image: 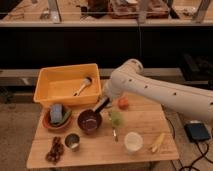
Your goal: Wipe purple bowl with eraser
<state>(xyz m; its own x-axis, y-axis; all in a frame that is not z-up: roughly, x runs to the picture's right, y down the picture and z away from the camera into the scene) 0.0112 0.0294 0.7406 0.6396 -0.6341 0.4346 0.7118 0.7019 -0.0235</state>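
Observation:
The purple bowl [90, 122] stands near the middle of the wooden table [145, 155], dark and glossy inside. My white arm reaches in from the right and bends down to it. My gripper [99, 106] hangs at the bowl's upper right rim, shut on a small dark oblong block with a paler edge, the eraser [97, 108]. Its lower end points into the bowl; whether it touches the inside I cannot tell.
A yellow bin [50, 85] holding a wooden-handled brush [83, 86] stands behind the bowl. Left is an orange-brown bowl [49, 124] with a blue sponge [56, 113]. A green fruit [116, 117], orange fruit [123, 103], white cup [133, 142], banana [158, 142], metal cup [73, 142] surround it.

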